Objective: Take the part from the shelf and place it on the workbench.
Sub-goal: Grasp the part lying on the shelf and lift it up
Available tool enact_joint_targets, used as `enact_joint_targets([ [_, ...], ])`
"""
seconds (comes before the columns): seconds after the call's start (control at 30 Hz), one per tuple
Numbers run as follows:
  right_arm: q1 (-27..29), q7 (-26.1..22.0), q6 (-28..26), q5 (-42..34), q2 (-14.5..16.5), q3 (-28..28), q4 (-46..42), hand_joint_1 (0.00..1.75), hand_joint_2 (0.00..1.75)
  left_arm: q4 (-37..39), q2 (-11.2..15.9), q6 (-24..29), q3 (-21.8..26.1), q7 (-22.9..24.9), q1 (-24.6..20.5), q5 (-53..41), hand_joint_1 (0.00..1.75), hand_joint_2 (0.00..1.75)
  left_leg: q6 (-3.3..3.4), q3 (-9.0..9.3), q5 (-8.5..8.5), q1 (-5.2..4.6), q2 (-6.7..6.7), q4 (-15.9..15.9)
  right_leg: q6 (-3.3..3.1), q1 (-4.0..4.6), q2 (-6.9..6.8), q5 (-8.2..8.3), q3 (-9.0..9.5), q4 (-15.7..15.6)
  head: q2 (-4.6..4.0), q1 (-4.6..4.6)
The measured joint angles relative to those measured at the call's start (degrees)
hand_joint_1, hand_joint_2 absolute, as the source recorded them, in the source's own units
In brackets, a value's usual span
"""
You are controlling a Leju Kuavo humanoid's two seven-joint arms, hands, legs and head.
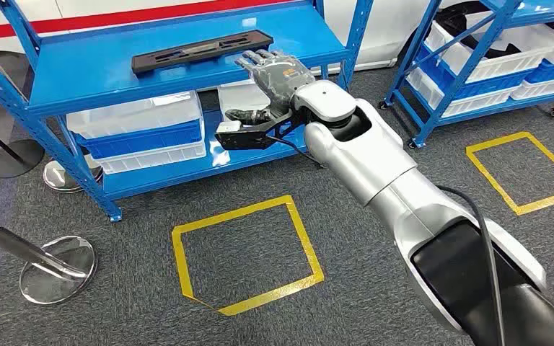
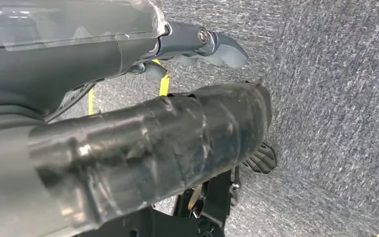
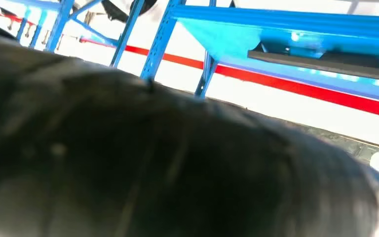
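Reaching toward the upper centre of the head view, the right hand (image 1: pixel 274 72) hangs palm-open, fingers spread and holding nothing, its fingertips just beside the right end of the part (image 1: pixel 200 51). That long black part lies flat on the top level of the blue shelf (image 1: pixel 79 79), upper left. White and blue bins (image 1: pixel 141 133) sit on the level below. The left hand (image 2: pixel 197 42) hangs over grey carpet; its grasp cannot be told.
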Motion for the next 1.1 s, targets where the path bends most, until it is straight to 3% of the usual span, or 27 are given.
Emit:
enact_joint_targets([
  [0.1,0.2,-0.3,-0.4,-1.6,-0.6,0.1,0.1,0.00,0.00,0.1,-0.1,2.4,0.0,1.5,-0.1,-0.9,0.00,0.00,-0.33,0.48,-0.41,0.04,-0.62,-0.2,-1.27,0.22,1.76,2.25,2.68,-5.6,0.00,-0.11],
  [0.13,0.6,-0.6,-1.3,-2.0,-0.9,0.3,0.1,0.00,0.00,0.1,0.1,3.0,-0.1,2.1,-0.1,-1.2,0.00,0.00,-0.61,0.54,-0.47,0.22,-0.95,-0.4,-1.60,0.38,2.05,2.32,3.38,-6.8,0.00,-0.15],
  [0.2,1.7,-1.1,-3.6,-2.1,-1.3,0.7,0.3,0.00,0.00,0.1,0.5,2.4,-0.1,2.5,0.0,-1.3,0.00,0.00,-1.27,0.73,-0.43,0.40,-1.72,-0.9,-1.80,0.56,1.30,1.90,4.31,-8.1,0.00,-0.10],
  [0.27,2.1,-1.2,-5.3,-1.3,-1.4,1.2,0.5,0.00,0.00,0.1,0.8,0.4,-0.2,1.8,0.1,-0.9,0.00,0.00,-1.70,0.48,-1.03,0.28,-1.24,-0.4,-1.79,0.10,0.46,1.53,5.82,-10.1,0.00,-0.16],
  [0.33,1.5,-0.9,-5.2,-1.0,-1.4,2.3,0.5,0.00,0.00,0.1,0.9,-1.2,-0.2,0.7,0.1,-0.5,0.00,0.00,-2.08,-2.18,-3.26,0.33,0.21,4.5,-1.77,-0.32,-0.17,1.21,7.10,-11.5,0.00,-0.31],
  [0.4,0.7,-0.4,-2.9,-2.1,-1.5,3.5,0.4,0.00,0.00,0.1,0.9,-1.6,-0.2,-0.2,0.0,-0.4,0.00,0.00,-2.67,-6.50,-5.49,0.58,0.88,11.8,-1.80,-0.36,-0.51,0.63,7.72,-11.6,0.00,-0.38],
  [0.43,0.4,-0.2,-1.6,-2.7,-1.4,4.0,0.3,0.00,0.00,0.1,0.8,-1.6,-0.2,-0.4,0.0,-0.4,0.00,0.00,-3.00,-8.00,-5.31,0.75,1.00,13.8,-1.71,-0.40,-0.62,0.22,8.04,-11.4,0.00,-0.39],
  [0.47,0.1,0.0,-0.7,-3.3,-1.4,4.4,0.1,0.00,0.00,0.1,0.7,-1.6,-0.2,-0.6,0.0,-0.4,0.00,0.00,-3.29,-8.44,-3.90,0.94,1.12,13.6,-1.54,-0.49,-0.68,-0.27,8.39,-11.1,-0.01,-0.38],
  [0.53,-0.5,0.2,0.0,-4.0,-1.4,5.1,-0.2,0.00,0.00,0.2,0.7,-1.6,-0.2,-0.7,0.2,-0.5,0.00,0.00,-3.90,-6.54,0.90,1.36,1.41,7.7,-0.93,-0.82,-0.71,-1.55,9.02,-10.2,-0.01,-0.37],
  [0.57,-1.0,0.2,0.0,-4.2,-1.4,5.4,-0.3,0.00,0.00,0.3,0.5,-1.6,-0.2,-0.6,0.2,-0.5,0.00,0.00,-4.10,-5.28,2.50,1.37,1.52,4.7,-0.51,-0.82,-0.69,-2.19,9.08,-9.6,-0.02,-0.43],
  [0.63,-1.5,0.3,-0.1,-4.6,-1.5,6.0,-0.4,0.00,0.00,0.5,0.3,-1.6,-0.2,-0.6,0.1,-0.6,0.00,0.00,-3.61,-3.92,2.71,1.28,1.50,1.6,0.21,-0.58,-0.66,-2.99,8.76,-8.6,-0.01,-0.51],
  [0.73,-1.8,0.4,-0.3,-5.1,-1.8,6.9,-0.6,0.00,0.00,0.5,0.2,-1.6,-0.2,-0.6,0.0,-0.9,0.00,0.00,-2.13,-3.64,1.81,1.10,1.24,1.2,0.85,-0.51,-0.71,-3.44,8.62,-8.4,0.00,-0.56],
  [0.8,-2.0,0.6,-0.5,-5.3,-2.0,7.2,-0.7,0.00,0.00,0.5,0.2,-1.6,-0.3,-0.6,0.1,-0.9,0.00,0.00,-1.38,-3.06,1.51,1.14,1.23,1.0,1.22,-0.67,-0.74,-4.88,7.47,-5.8,0.00,-0.55],
  [0.9,-2.2,0.9,-0.7,-5.6,-2.6,7.8,-0.7,0.00,0.00,0.5,0.2,-1.6,-0.3,-0.6,0.1,-1.0,0.00,0.00,-0.50,-2.30,0.93,0.86,1.16,0.8,1.35,-0.62,-0.71,-8.56,1.17,5.1,0.00,-0.52],
  [0.93,-2.2,1.0,-0.7,-5.8,-2.7,8.0,-0.7,0.00,0.00,0.5,0.2,-1.6,-0.3,-0.6,0.1,-1.0,0.00,0.00,-0.30,-2.03,0.70,0.69,1.08,0.8,1.23,-0.56,-0.70,-8.77,-0.79,7.8,0.00,-0.52],
  [0.97,-2.1,1.1,-0.7,-6.0,-2.9,8.1,-0.7,0.00,0.00,0.5,0.2,-1.6,-0.3,-0.6,0.0,-1.1,0.00,0.00,-0.16,-1.66,0.42,0.48,0.95,0.8,0.94,-0.44,-0.68,-7.73,-1.83,8.4,0.00,-0.52],
  [1.0,-2.1,1.1,-0.7,-6.1,-2.9,8.3,-0.7,0.00,0.00,0.5,0.2,-1.6,-0.3,-0.6,0.0,-1.1,0.00,0.00,-0.10,-1.16,0.10,0.24,0.78,0.8,0.44,-0.24,-0.65,-5.52,-1.68,6.6,0.00,-0.52],
  [1.03,-2.2,1.1,-0.7,-6.2,-3.0,8.3,-0.7,0.00,0.00,0.5,0.2,-1.6,-0.3,-0.6,0.0,-1.1,0.00,0.00,-0.09,-0.57,-0.25,-0.01,0.63,0.7,-0.29,0.08,-0.60,-2.60,-0.64,3.1,0.00,-0.52],
  [1.1,-2.5,1.1,-0.7,-6.3,-3.3,8.5,-0.7,0.00,0.00,0.6,-0.2,-1.6,-0.3,-0.6,0.1,-1.2,0.00,0.00,-0.25,0.42,-0.87,-0.34,0.41,0.5,-1.96,0.75,-0.54,1.32,2.03,-3.6,0.00,-0.68],
])
